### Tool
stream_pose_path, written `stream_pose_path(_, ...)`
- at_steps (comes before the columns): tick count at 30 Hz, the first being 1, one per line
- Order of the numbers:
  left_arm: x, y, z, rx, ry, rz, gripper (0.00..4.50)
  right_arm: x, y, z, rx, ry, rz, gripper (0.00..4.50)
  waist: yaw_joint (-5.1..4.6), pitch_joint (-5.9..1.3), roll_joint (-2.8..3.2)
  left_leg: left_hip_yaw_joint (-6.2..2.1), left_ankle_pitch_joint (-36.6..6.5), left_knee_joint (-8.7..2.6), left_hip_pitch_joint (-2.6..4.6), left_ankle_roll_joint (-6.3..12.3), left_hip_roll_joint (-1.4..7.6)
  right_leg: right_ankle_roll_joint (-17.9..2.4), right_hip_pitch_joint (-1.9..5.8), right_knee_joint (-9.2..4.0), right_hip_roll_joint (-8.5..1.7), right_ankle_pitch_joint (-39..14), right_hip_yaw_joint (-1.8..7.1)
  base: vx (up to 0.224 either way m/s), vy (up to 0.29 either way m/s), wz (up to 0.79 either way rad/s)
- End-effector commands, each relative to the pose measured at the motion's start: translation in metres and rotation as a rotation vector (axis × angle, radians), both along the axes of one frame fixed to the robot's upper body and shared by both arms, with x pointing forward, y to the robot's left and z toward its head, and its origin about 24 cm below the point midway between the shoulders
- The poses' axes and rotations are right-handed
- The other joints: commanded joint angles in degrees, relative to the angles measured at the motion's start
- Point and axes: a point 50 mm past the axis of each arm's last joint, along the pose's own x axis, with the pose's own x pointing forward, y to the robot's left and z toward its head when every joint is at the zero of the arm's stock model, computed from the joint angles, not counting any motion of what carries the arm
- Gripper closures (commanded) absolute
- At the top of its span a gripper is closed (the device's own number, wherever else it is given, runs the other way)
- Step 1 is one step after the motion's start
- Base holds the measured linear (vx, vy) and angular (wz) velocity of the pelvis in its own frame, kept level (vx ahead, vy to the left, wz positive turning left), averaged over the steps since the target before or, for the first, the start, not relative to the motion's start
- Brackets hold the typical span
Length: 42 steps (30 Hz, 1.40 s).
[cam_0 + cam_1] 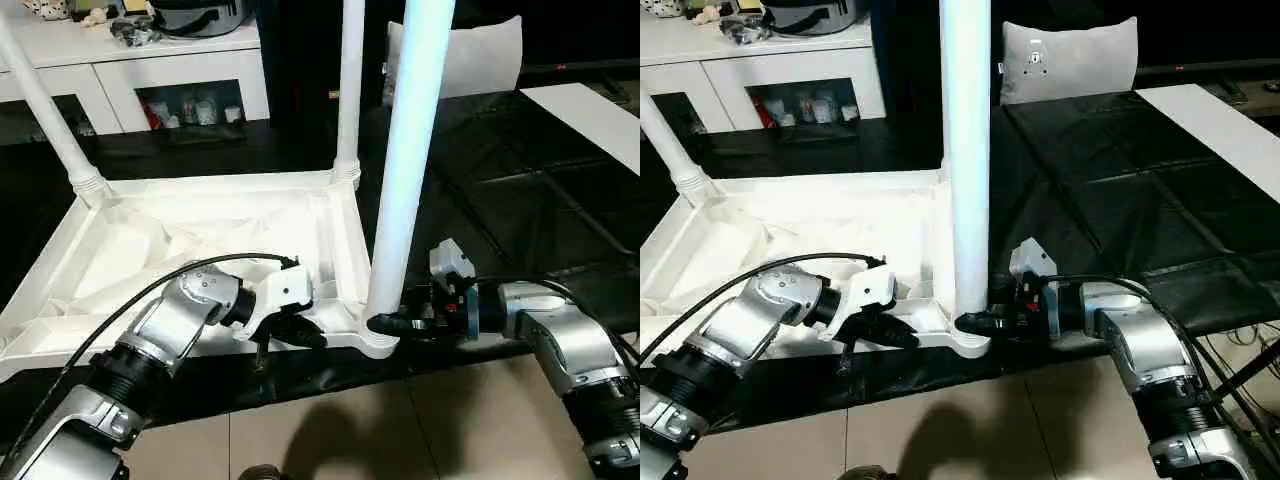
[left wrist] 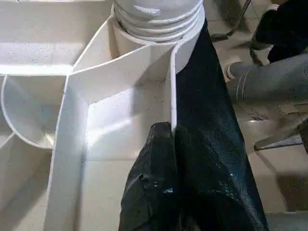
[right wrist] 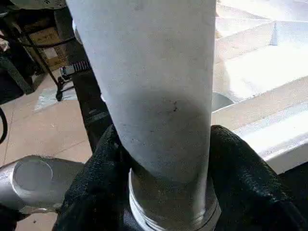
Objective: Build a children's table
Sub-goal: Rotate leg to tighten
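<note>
Table: the top (image 1: 200, 235) lies upside down on a black mat (image 1: 1120, 200), three legs standing in its corner sockets.
Left gripper (image 1: 285, 335): pressed together on the top's near rim wall, steadying it.
Right gripper (image 1: 985, 322): fingers (image 3: 240, 168) wrapped round the base of the near leg (image 1: 967, 150), at the socket.
Handling: probably light, stiff, smooth plastic; a low grip by the threads looks safest.

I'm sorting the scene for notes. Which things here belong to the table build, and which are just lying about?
Part of the job:
- upside-down tabletop
- near leg, clasped low down by the right pincer
- two far legs, standing in their sockets
- left pincer, shut on the tabletop's rim

Lying about:
- white cabinet
- grey cushion
- black mat
</note>
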Motion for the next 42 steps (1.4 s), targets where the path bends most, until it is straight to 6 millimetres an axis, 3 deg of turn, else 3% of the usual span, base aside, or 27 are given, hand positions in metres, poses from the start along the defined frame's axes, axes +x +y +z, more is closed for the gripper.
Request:
stream_pose_path(1,-0.011,-0.010,-0.010,0.006,0.060,-0.054,4.50,-0.005,0.007,0.001,0.063,0.037,0.029,2.45,-0.14,-3.66,-1.01,-0.23,-11.40,-3.72,0.65,3.09,2.13,-10.85,2.80,-4.23,-3.44,-13.79,2.80,0.000,0.000,0.00)
stream_pose_path(3,-0.011,-0.011,-0.010,-0.001,0.070,-0.039,4.50,-0.005,0.009,0.000,0.072,0.043,0.013,2.45,-0.23,-3.59,-0.89,-0.20,-11.72,-3.75,0.65,3.06,2.10,-11.01,2.78,-4.27,-3.39,-13.83,2.80,0.000,0.000,0.00)
stream_pose_path(5,-0.007,-0.019,-0.009,-0.036,0.093,0.067,4.50,0.002,0.019,-0.008,0.055,0.032,-0.136,2.45,-0.38,-3.49,-0.69,-0.20,-12.36,-3.90,0.79,2.49,2.09,-11.03,2.64,-4.38,-3.35,-14.59,2.81,0.000,0.000,0.00)
stream_pose_path(7,-0.005,-0.024,-0.008,-0.054,0.096,0.105,4.50,0.007,0.023,-0.010,0.045,0.026,-0.208,2.45,-0.72,-3.24,-0.73,-0.31,-14.53,-4.13,0.76,1.48,1.86,-10.11,2.73,-4.77,-3.53,-18.72,2.67,0.000,0.000,0.00)
stream_pose_path(8,-0.003,-0.031,-0.006,-0.086,0.102,0.159,4.50,0.015,0.032,-0.013,0.042,0.040,-0.327,2.45,-1.07,-2.97,-0.66,-0.38,-15.95,-4.31,0.82,0.84,1.80,-9.17,2.58,-5.07,-3.49,-21.81,2.65,0.000,0.000,0.00)
stream_pose_path(10,-0.002,-0.034,-0.006,-0.094,0.105,0.178,4.50,0.017,0.035,-0.014,0.042,0.043,-0.360,2.46,-1.86,-2.85,-0.79,-0.61,-18.17,-4.50,0.94,-0.27,1.54,-7.39,2.67,-5.65,-3.61,-26.46,2.37,0.000,0.000,0.00)
stream_pose_path(12,0.000,-0.041,-0.006,-0.107,0.098,0.229,4.50,0.023,0.040,-0.017,0.033,0.064,-0.455,2.47,-3.20,-2.48,-0.60,-0.83,-20.92,-4.84,0.97,-0.79,1.43,-5.66,2.59,-6.13,-3.45,-29.82,2.25,0.000,0.000,0.00)
stream_pose_path(15,0.011,-0.054,-0.004,-0.125,0.052,0.387,4.50,0.043,0.044,-0.025,0.029,0.119,-0.747,2.47,-5.31,-2.22,-0.79,-1.12,-23.06,-4.76,0.81,-1.44,0.87,-4.15,2.57,-6.73,-3.41,-33.71,1.68,0.000,0.000,0.00)
stream_pose_path(16,0.013,-0.056,-0.003,-0.126,0.044,0.410,4.50,0.044,0.045,-0.024,0.039,0.116,-0.762,2.47,-5.53,-2.26,-0.69,-1.22,-23.45,-4.67,0.84,-1.63,0.77,-3.66,2.56,-6.92,-3.47,-34.87,1.45,0.000,0.000,0.00)
stream_pose_path(17,0.015,-0.057,-0.003,-0.124,0.032,0.439,4.50,0.045,0.046,-0.024,0.050,0.109,-0.774,2.12,-5.72,-2.31,-0.45,-1.27,-23.71,-4.54,0.97,-1.67,0.65,-3.20,2.51,-7.19,-3.55,-35.71,1.34,0.000,0.000,0.00)
stream_pose_path(18,0.018,-0.059,-0.002,-0.118,0.009,0.462,4.50,0.046,0.049,-0.024,0.040,0.083,-0.779,1.91,-6.07,-2.59,-0.56,-1.33,-23.59,-4.36,1.25,-1.01,0.62,-2.94,2.37,-7.58,-3.55,-34.36,1.29,0.000,0.000,0.00)
stream_pose_path(19,0.019,-0.060,-0.002,-0.114,-0.002,0.471,4.50,0.046,0.049,-0.024,0.032,0.070,-0.786,1.91,-6.23,-2.58,-0.62,-1.30,-23.18,-4.53,1.07,-0.59,0.67,-3.17,2.54,-7.58,-3.43,-33.07,1.32,0.000,0.000,0.00)
stream_pose_path(20,0.019,-0.060,-0.002,-0.111,-0.010,0.476,4.50,0.047,0.050,-0.024,0.025,0.060,-0.794,1.77,-6.25,-2.77,-0.65,-1.30,-21.61,-4.78,0.63,0.14,0.84,-3.86,2.92,-7.23,-3.34,-29.73,1.49,0.000,0.000,0.00)
stream_pose_path(25,0.021,-0.053,-0.001,-0.102,-0.049,0.448,4.50,0.047,0.042,-0.021,0.041,0.016,-0.813,1.35,-5.56,-3.11,-0.48,-0.76,-17.63,-4.70,0.86,1.45,1.18,-8.05,2.79,-6.29,-3.18,-20.55,2.20,0.000,0.000,0.00)
stream_pose_path(28,0.022,-0.048,-0.003,-0.095,-0.061,0.447,4.50,0.047,0.036,-0.019,0.047,-0.023,-0.807,0.99,-4.47,-3.61,-0.41,-0.45,-12.99,-4.34,0.74,1.97,1.35,-10.17,3.08,-5.33,-3.19,-12.76,2.42,0.000,0.000,0.00)
stream_pose_path(33,0.018,-0.037,-0.008,-0.060,-0.076,0.386,4.50,0.039,0.016,-0.007,0.069,-0.110,-0.670,0.55,-3.04,-3.91,-0.48,-0.25,-9.01,-3.85,0.62,3.63,1.49,-11.28,3.34,-4.55,-3.15,-6.76,2.48,0.000,0.000,0.00)
stream_pose_path(37,0.015,-0.029,-0.010,-0.045,-0.069,0.340,4.50,0.025,0.003,-0.001,0.067,-0.132,-0.507,0.25,-2.58,-3.60,-0.31,-0.33,-10.21,-4.01,0.51,4.37,1.63,-10.79,3.38,-4.77,-3.16,-8.63,2.37,0.000,0.000,0.00)
stream_pose_path(42,0.004,-0.013,-0.012,0.004,-0.058,0.129,4.50,0.011,-0.016,0.005,-0.003,-0.109,-0.280,0.15,-2.19,-3.26,-0.30,-0.46,-15.35,-4.35,0.77,3.31,1.67,-8.84,3.17,-5.77,-3.23,-18.11,2.31,0.000,0.000,0.00)
